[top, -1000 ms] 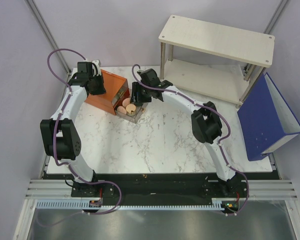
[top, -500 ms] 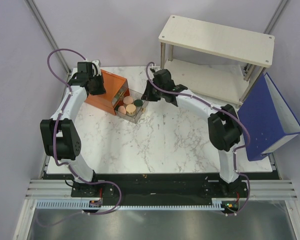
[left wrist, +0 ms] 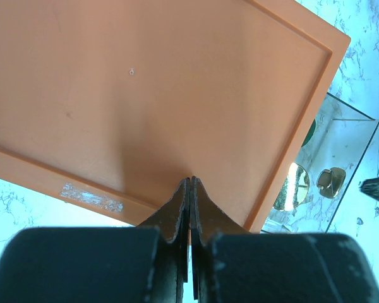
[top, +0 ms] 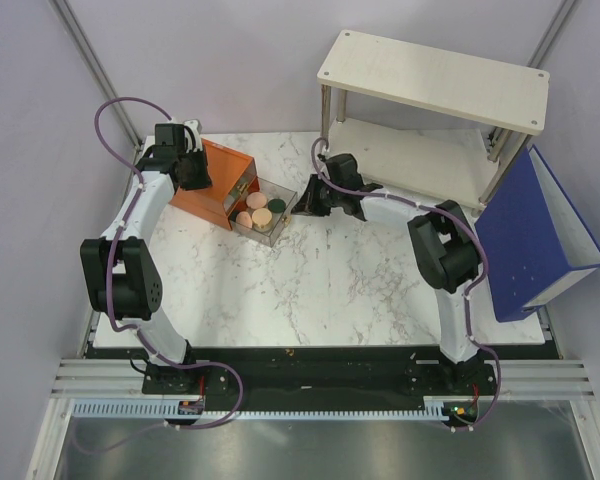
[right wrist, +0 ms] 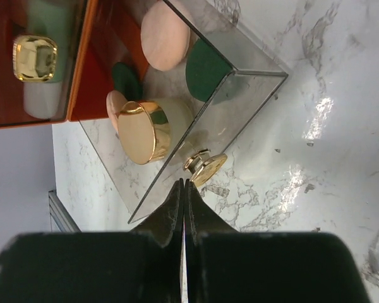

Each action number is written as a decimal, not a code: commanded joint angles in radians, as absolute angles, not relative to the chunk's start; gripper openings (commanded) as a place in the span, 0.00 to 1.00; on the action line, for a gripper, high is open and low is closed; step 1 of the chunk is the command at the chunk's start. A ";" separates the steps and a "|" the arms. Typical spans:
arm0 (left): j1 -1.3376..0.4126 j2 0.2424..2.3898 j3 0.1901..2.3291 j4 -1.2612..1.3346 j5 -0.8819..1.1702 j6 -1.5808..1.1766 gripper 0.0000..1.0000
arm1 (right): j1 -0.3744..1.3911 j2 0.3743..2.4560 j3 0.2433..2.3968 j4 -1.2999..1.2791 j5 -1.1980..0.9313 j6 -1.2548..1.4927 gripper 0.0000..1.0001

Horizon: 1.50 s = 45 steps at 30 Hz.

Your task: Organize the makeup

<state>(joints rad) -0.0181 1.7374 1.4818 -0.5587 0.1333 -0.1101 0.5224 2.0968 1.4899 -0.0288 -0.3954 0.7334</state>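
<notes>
The orange box (top: 218,186) stands at the back left with its clear drawer (top: 277,224) pulled out. In the drawer lie a peach-pink compact (right wrist: 165,43), a tan-gold jar (right wrist: 145,129), two dark green discs (right wrist: 206,74) (right wrist: 126,79) and a small pink piece (right wrist: 115,106). A mint-green tube (right wrist: 49,22) shows behind the box's upper front. My right gripper (right wrist: 185,184) is shut and empty, its tips at the drawer's front wall beside the gold knob (right wrist: 206,166). My left gripper (left wrist: 191,180) is shut, tips against the orange box's top (left wrist: 145,88).
A pale wooden two-level shelf (top: 435,78) stands at the back right. A blue binder (top: 533,236) leans at the table's right edge. The marble table top (top: 320,290) stretches in front of the drawer.
My right gripper has shut and swung from over the drawer to its right front side, lower down. The green discs now show in the drawer. The left arm has stayed put.
</notes>
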 commanded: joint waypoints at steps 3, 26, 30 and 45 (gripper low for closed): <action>-0.021 1.805 1.417 -0.810 0.124 -0.089 0.02 | 0.528 2.173 1.546 0.051 -0.463 0.788 0.00; -0.021 1.796 1.394 -0.821 0.117 -0.081 0.02 | 0.626 2.572 1.965 0.282 -0.522 1.140 0.00; -0.021 1.793 1.393 -0.825 0.118 -0.081 0.02 | 0.638 2.638 2.090 0.295 -0.512 1.201 0.00; -0.021 1.799 1.486 -0.859 0.106 -0.075 0.02 | 0.572 2.341 1.791 0.275 -0.437 1.010 0.00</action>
